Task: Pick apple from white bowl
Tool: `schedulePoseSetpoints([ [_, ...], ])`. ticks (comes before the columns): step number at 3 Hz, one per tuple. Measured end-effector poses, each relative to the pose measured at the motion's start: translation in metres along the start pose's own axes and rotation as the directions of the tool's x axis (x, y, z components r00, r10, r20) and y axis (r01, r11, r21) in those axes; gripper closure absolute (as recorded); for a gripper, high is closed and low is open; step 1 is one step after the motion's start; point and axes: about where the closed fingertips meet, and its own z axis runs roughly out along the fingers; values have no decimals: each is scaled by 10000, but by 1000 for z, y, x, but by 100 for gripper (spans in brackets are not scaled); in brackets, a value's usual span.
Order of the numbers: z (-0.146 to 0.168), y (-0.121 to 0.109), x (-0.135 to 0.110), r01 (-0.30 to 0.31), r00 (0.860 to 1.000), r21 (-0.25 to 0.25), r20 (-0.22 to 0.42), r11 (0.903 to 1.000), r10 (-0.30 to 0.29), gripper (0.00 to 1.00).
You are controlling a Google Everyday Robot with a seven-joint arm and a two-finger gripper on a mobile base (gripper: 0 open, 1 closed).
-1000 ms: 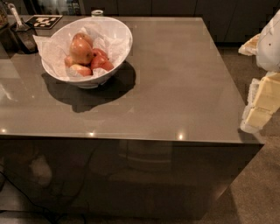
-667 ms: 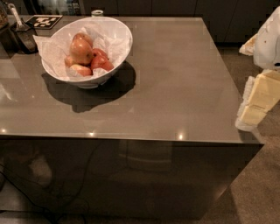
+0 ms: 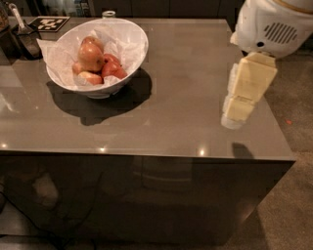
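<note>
Glossy grey countertop [image 3: 186, 97]: blushed yellow-orange apple [image 3: 91, 54] sits exposed atop the pile in the round white bowl [image 3: 133, 35], far left; cream blocky gripper [image 3: 235, 113] hovers right, well apart, whether spread or closed I cannot tell.

Jaws hover, apparently over table [image 3: 186, 97] edge, well apart from white bowl [image 3: 136, 48].

The arm's upper housing [image 3: 266, 22] is a rounded white shell with a dark oval vent [image 3: 280, 32] of slanted slats (a thin tan band [image 3: 295, 4] runs along its top edge). Below it come two blocky pale-yellow segments [image 3: 250, 78], ending in a whitish fingertip [image 3: 234, 117], at mid-height on the right of the view.
</note>
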Motion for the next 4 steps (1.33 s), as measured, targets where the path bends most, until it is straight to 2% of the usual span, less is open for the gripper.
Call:
schedulePoseSetpoints([
  [1, -1, -3, -4, 37, 9999, 150, 135, 9999, -39, 0],
  [2, 3, -5, -15, 121, 9999, 543, -77, 9984, -117, 0],
  [4, 9, -26, -97, 92, 9976, 601, 675, 9982, -132, 0],
])
